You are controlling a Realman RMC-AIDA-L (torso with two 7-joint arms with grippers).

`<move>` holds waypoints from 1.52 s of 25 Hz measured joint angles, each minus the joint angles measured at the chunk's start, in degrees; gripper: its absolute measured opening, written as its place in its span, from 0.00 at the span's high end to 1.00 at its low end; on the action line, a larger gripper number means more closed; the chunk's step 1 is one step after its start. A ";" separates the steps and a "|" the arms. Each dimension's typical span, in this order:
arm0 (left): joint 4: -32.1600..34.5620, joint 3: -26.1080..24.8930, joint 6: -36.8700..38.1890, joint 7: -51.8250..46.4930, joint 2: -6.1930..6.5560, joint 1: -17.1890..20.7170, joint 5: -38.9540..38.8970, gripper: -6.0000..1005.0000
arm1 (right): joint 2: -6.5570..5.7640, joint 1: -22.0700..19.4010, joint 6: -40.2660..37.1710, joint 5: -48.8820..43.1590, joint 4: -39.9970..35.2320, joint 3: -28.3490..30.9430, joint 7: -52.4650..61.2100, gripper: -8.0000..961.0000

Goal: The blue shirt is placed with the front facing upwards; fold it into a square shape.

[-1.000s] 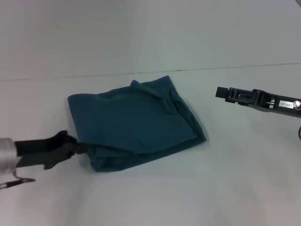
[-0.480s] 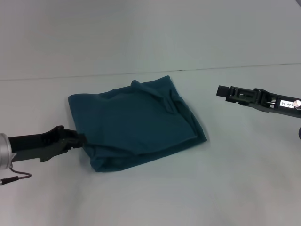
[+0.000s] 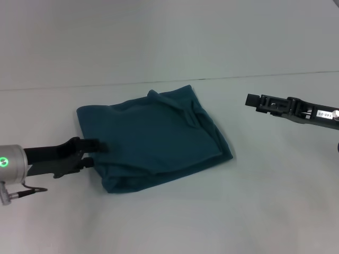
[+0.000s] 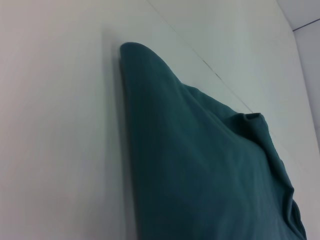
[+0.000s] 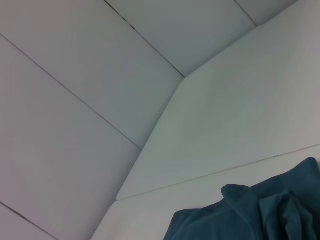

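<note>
Now the blue shirt [image 3: 151,137] lies folded on the white table [image 3: 265,201]. The left gripper [image 3: 95,152] touches its left edge, the right gripper [image 3: 251,99] hangs far right; the left one is open, but whether the right one is open cannot be told.

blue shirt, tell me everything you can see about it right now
The blue shirt is dark teal, soft-looking cloth, folded into a rough, slightly skewed square lying flat on the white table. No print shows; only plain fabric faces up. Its far right corner is bunched into ridges and wrinkles, and layered edges show along the near side. The left gripper is at its left edge, against the cloth. The right gripper hangs apart, off to the right.
</note>
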 joint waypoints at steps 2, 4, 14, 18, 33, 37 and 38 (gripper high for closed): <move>-0.91 0.13 -0.58 0.00 0.09 -0.62 0.01 0.57 | -0.03 -0.08 0.02 0.00 -0.02 0.02 -0.06 0.22; -2.12 0.70 -1.48 0.00 0.22 -1.39 0.05 0.50 | -0.03 -0.19 0.04 0.00 -0.01 0.03 -0.08 0.22; -6.19 3.38 -4.90 -1.48 0.77 -4.33 0.12 0.18 | -0.17 -0.61 0.00 -0.06 0.12 0.10 -0.27 0.22; -1.92 3.46 -2.52 -3.95 0.57 -1.79 0.09 0.19 | -0.18 -0.97 -0.15 -0.07 -0.08 0.37 -0.25 0.22; -4.58 6.01 -3.69 -4.67 -0.31 -3.43 0.02 0.22 | -0.13 -1.29 -0.21 -0.08 0.31 0.29 -0.33 0.22; -5.53 7.55 -4.82 -5.14 -0.13 -4.72 0.38 0.23 | -0.18 -1.85 -0.39 -0.09 0.34 0.49 -0.38 0.22; -5.35 7.79 -4.87 -5.17 -0.12 -4.72 0.49 0.23 | -0.23 -1.92 -0.46 -0.09 0.44 0.53 -0.39 0.22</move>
